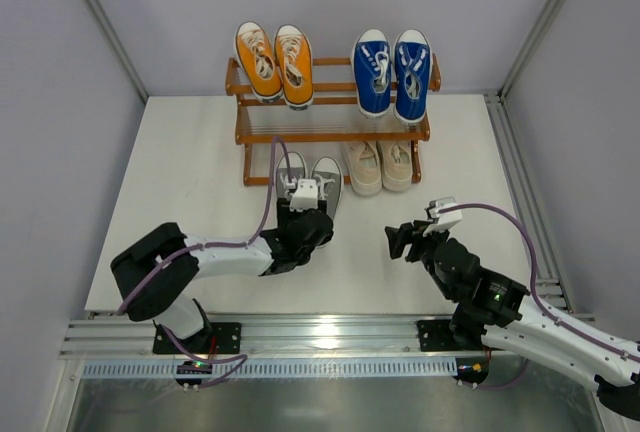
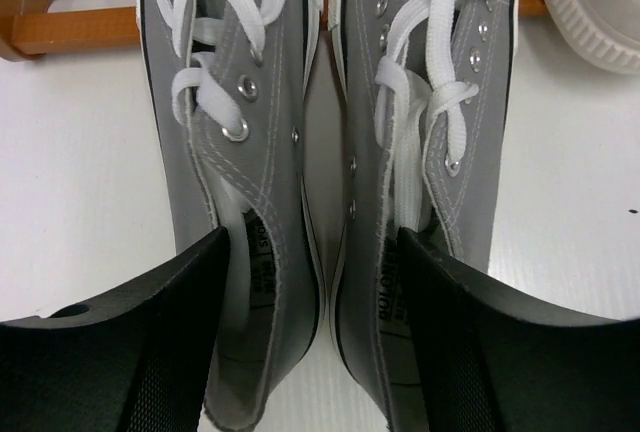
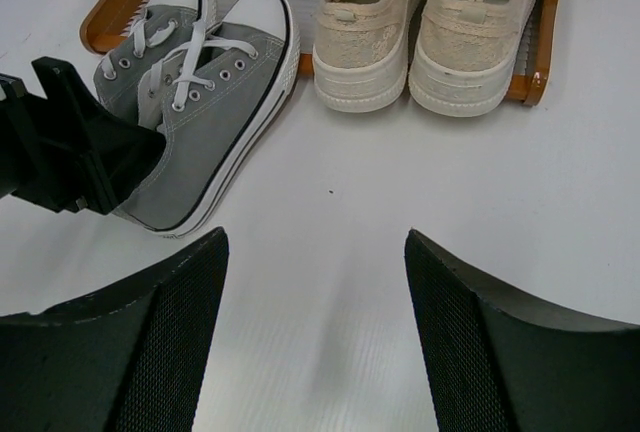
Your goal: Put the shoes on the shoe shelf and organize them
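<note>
Where the grey pair lies: the grey sneakers (image 1: pixel 312 174) have their white toe caps on the left half of the lower tier and their heels out on the desk (image 1: pixel 200 202), side by side and slightly askew to the rack.
Shoe shelf: the orange-brown shoe shelf (image 1: pixel 330 135) stands at the far side of the desk, against the back wall.
Top tier: the orange pair (image 1: pixel 274 62) is on the left and the blue pair (image 1: pixel 392 72) with white toe caps on the right, toes pointing away from the arms.
Lower tier, right half: the cream pair (image 1: pixel 381 165) sits just beside the grey one, its heels overhanging the front rail.
Left gripper: the left gripper (image 2: pixel 312 242) is spread wide at the heel end of the grey pair, one finger over each shoe's opening and the two inner walls between them. It is released, not pinching.
Left gripper from above: it (image 1: pixel 305 210) points at the shelf, and the wrist hides the grey heels.
Right gripper: the right gripper (image 3: pixel 315 242) is released, fingers wide apart over bare desk, with nothing between them.
Right gripper position: it (image 1: pixel 400 242) is in front of the cream pair and apart from it, facing the lower tier.
Right wrist view: the grey pair (image 3: pixel 210 92), the cream pair (image 3: pixel 430 32) and the shelf rail (image 3: pixel 110 12) all show, with the left gripper (image 3: pixel 70 152) over the grey heels.
</note>
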You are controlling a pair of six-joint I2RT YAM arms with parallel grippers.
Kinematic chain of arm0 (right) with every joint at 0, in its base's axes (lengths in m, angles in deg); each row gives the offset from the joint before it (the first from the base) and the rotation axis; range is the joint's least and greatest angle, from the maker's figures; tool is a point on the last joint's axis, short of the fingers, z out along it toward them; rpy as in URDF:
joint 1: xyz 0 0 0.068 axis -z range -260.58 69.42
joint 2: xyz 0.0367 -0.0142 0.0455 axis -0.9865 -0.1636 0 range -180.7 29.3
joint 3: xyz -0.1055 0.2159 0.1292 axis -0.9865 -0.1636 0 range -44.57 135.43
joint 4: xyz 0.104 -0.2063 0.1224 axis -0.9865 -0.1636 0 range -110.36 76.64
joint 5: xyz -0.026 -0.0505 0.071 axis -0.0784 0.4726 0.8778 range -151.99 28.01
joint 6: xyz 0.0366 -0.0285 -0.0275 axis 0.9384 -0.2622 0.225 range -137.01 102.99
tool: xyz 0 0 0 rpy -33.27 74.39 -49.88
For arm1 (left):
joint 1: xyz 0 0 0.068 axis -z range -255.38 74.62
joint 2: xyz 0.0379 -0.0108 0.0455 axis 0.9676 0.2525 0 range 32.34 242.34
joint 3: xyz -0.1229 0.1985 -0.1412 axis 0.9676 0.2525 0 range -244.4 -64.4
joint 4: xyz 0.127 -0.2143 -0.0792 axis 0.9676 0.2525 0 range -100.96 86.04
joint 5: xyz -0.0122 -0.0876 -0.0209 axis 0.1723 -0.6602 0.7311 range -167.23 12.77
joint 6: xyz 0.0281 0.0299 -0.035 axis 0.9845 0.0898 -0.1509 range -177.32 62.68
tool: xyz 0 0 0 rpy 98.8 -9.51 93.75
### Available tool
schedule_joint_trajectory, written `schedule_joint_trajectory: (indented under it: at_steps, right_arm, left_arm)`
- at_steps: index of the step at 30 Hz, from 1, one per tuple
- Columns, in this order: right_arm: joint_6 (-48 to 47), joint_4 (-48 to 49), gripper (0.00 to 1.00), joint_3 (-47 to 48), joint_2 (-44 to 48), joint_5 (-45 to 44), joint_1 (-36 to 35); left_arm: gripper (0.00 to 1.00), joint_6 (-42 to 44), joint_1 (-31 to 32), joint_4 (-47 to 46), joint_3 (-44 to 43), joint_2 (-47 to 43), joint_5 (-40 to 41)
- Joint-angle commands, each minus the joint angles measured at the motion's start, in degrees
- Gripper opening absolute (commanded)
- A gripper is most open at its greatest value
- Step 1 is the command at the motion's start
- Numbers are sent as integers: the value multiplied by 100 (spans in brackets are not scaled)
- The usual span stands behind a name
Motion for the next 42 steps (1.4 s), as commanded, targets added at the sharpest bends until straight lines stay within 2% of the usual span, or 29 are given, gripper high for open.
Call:
schedule_joint_trajectory:
  at_steps: [1,5,7,10,11,13,14,15,19,25,28,37,42]
  right_arm:
    - [49,49,73,-12,-10,-9,-29]
    - [75,40,73,-20,-27,-9,-29]
    - [93,14,73,-29,-27,-18,-20]
    - [93,5,73,-38,-10,-27,-29]
    - [84,5,73,-38,-1,-27,-29]
    - [84,-4,73,-38,-1,-44,-29]
    - [84,-12,73,-29,-1,-36,-29]
    - [75,-30,73,-29,-1,-36,-29]
    - [84,-48,73,-47,25,-44,-29]
    - [101,-21,73,-73,60,-53,-29]
    - [93,14,73,-73,52,-53,-29]
    - [84,-74,73,-38,105,-36,-29]
    - [93,-162,73,-12,148,-44,-20]
  left_arm:
    - [68,-23,-125,152,-148,100,-247]
    - [67,-67,-161,240,-192,294,-581]
    - [63,-67,-161,197,-184,338,-748]
    - [45,-24,-161,109,-157,417,-872]
    - [33,-23,-161,117,-166,470,-855]
    - [19,-23,-161,161,-157,479,-750]
    - [2,-58,-161,187,-148,444,-688]
    - [0,-93,-161,222,-131,383,-626]
    - [0,-41,-161,258,80,-152,-170]
    - [0,652,-161,284,142,-1303,367]
    - [0,995,-170,293,45,-1524,578]
    - [0,1655,-442,-647,221,-1630,825]
    - [0,1805,-1003,-1244,274,-1551,482]
